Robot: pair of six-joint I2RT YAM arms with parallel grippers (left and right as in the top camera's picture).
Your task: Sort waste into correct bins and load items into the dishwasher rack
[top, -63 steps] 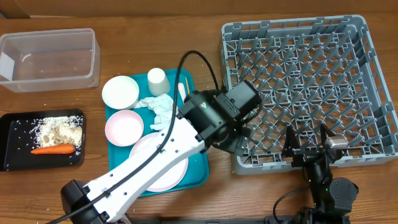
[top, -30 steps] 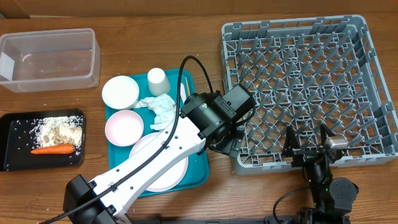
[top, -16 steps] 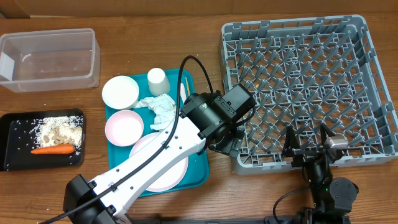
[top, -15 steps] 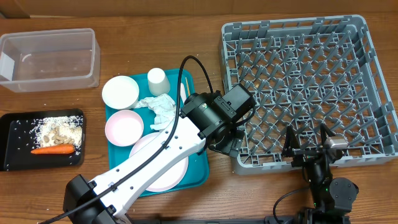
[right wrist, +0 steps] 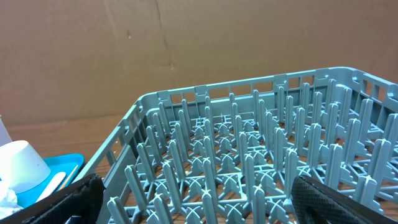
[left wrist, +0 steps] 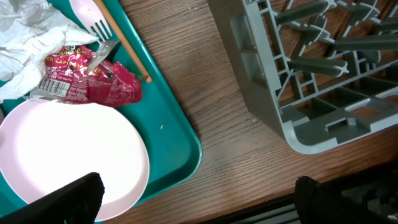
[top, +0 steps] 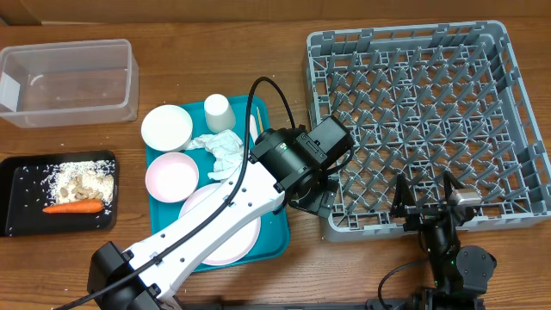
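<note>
Your left arm is still by the near-left corner of the dishwasher rack (top: 413, 112), where it hung two seconds ago. It has barely shifted, and for the last second it has not moved. It now sits over the strip of bare table between the rack and the teal tray (left wrist: 177, 127).

Nothing else has shifted, and the rack holds no dishes yet. The left gripper (left wrist: 199, 208) is spread wide with nothing between its fingers. The right gripper (top: 424, 202) is just as wide and just as empty, parked at the rack's near wall.

I read this as a line-up on the tray. The red snack wrapper (left wrist: 87, 78) lies on the tray's right side, against the far rim of the pink plate (left wrist: 68, 155). The crumpled tissue (left wrist: 25, 43) is just to its left, and the fork (left wrist: 93, 18) and chopstick (left wrist: 127, 46) are just beyond it.

The carrot (top: 73, 207) and food scraps (top: 82, 181) already lie in the black tray (top: 13, 198). The clear tub (top: 69, 82) looks empty, so wrapper and tissue are the waste you still have to sort.

The white bowl (top: 167, 127), pink bowl (top: 171, 177) and cup (top: 219, 112) wait on the teal tray, none loaded. If you go for the wrapper, mind the fork tines and chopstick so close beside it
</note>
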